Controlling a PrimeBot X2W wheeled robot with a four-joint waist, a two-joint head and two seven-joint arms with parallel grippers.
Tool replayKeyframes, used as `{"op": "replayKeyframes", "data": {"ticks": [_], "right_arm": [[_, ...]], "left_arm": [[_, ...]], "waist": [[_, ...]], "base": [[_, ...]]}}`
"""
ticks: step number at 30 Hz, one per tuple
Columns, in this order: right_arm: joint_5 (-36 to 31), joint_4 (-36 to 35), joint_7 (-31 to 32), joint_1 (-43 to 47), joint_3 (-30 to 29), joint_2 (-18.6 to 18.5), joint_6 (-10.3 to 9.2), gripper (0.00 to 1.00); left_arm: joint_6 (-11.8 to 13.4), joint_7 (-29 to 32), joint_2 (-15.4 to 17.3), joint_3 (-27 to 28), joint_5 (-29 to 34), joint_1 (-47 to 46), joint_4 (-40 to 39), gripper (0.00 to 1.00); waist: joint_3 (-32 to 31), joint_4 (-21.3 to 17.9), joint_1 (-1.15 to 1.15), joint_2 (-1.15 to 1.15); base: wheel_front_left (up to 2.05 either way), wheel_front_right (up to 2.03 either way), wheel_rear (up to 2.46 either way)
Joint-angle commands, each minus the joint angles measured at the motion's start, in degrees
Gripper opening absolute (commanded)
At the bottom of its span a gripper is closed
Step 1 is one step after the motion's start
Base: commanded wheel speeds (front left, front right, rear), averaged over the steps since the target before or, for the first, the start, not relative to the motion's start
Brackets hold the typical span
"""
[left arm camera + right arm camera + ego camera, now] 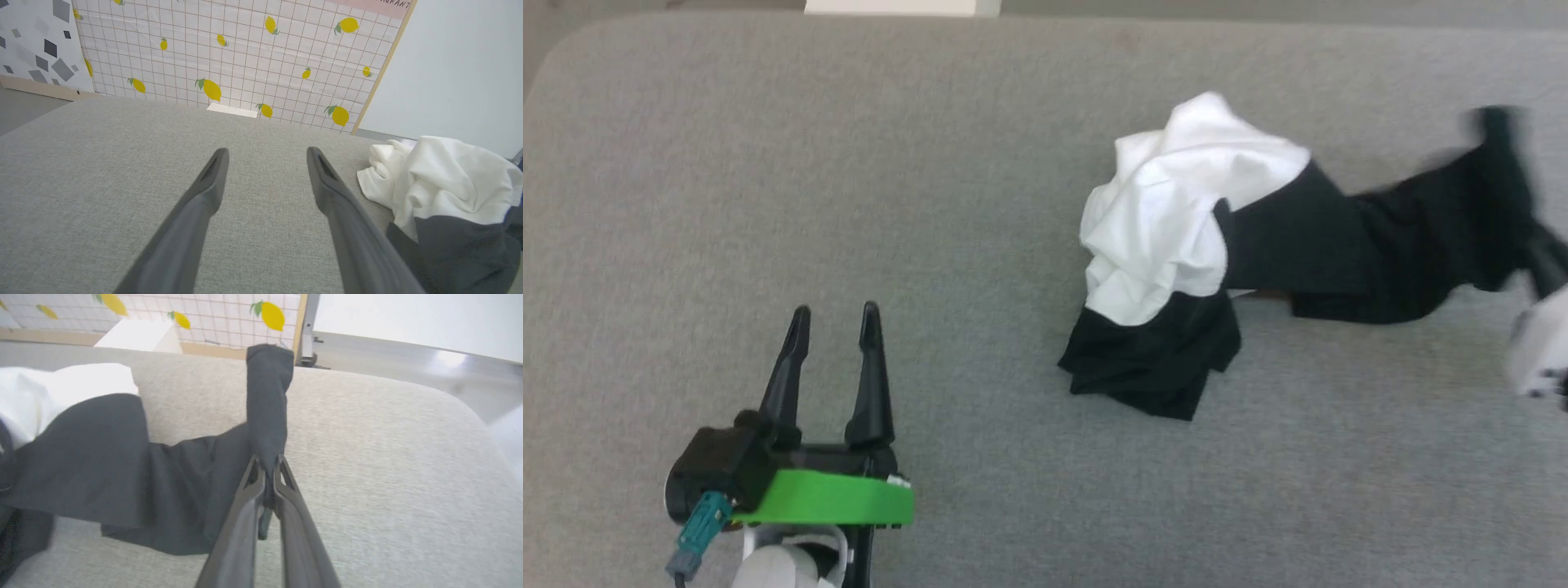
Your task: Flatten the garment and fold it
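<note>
The garment [1168,229] is lying in a crumpled heap on the grey cloth surface [768,163], over on the right. The right gripper [267,462] is squeezing a black part of it tight, maybe a sleeve end; the view is blurry. The left gripper [836,314] is hovering wide open, holding nothing, well apart from it.

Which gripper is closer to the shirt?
Right. The right gripper is shut on the black sleeve of the garment. The left gripper is open, apart from the garment, off to its left.
</note>
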Motion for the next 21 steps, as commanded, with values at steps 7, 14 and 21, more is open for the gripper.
{"op": "replayKeyframes", "data": {"ticks": [7, 14, 21], "right_arm": [[-5.3, -0.8, -1.9, 11.6, -19.0, 3.1, -0.10, 0.00], [-11.9, 2.5, -5.1, 20.6, -31.1, 8.0, -0.10, 0.00], [-12.4, 3.4, -9.2, 18.5, -26.4, 10.2, -0.10, 1.00]], "left_arm": [[-0.4, -0.3, -0.3, 0.1, 1.2, 3.0, -0.3, 1.00], [-1.1, -0.3, 0.4, 1.0, 1.4, 4.4, 1.0, 1.00], [-1.3, -0.3, 0.7, 0.7, 1.5, 5.3, 1.8, 1.00]], "waist": [[-6.8, -5.2, 0.00, 0.00], [-7.9, -5.7, 0.00, 0.00], [-9.8, -6.2, 0.00, 0.00]], "base": [[0.00, 0.00, 0.00], [0.00, 0.00, 0.00], [0.00, 0.00, 0.00]]}}
